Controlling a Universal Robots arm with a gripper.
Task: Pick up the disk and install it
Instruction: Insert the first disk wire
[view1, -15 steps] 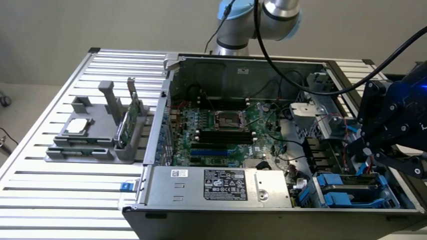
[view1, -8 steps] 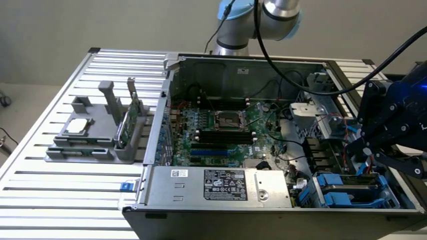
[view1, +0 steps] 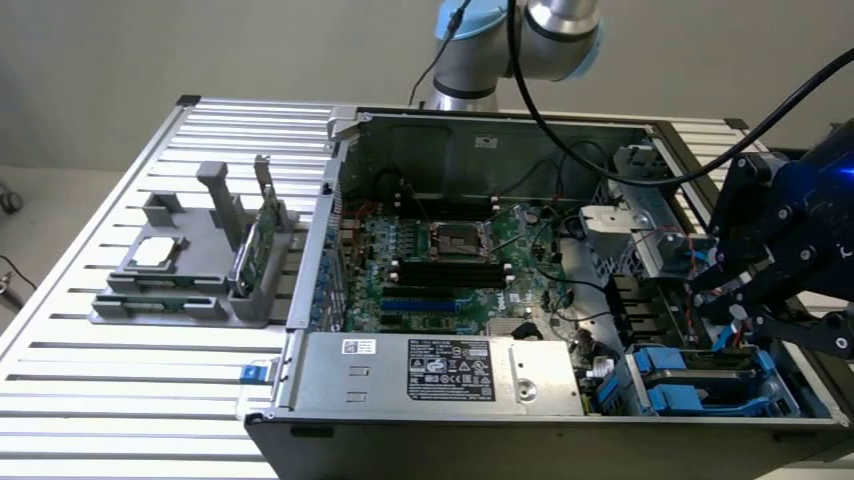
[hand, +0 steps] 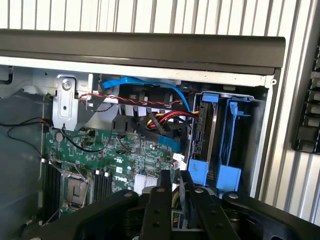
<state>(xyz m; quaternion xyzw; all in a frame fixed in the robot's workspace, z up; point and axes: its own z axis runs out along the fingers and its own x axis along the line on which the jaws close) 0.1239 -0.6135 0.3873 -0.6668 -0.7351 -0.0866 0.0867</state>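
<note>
The disk (hand: 212, 134) stands edge-on in the blue drive bay at the corner of the open computer case, its blue side rails showing beside it. In the exterior view the disk (view1: 697, 378) lies low in that bay at the case's near right corner. My gripper (hand: 174, 186) hangs above and apart from the bay, over the cables beside it. Its dark fingers (hand: 161, 200) stand slightly apart with nothing between them. From outside, the gripper (view1: 718, 298) is over the right side of the case, above the bay.
The case (view1: 334, 200) lies open on a slatted metal table (view1: 120, 400). Inside are the motherboard (view1: 441, 260), a power supply (view1: 441, 368) and loose cables (hand: 150, 117) near the bay. A grey holder (view1: 187, 290) at the exterior view's left carries a silver chip (view1: 156, 252) and a green card (view1: 260, 240).
</note>
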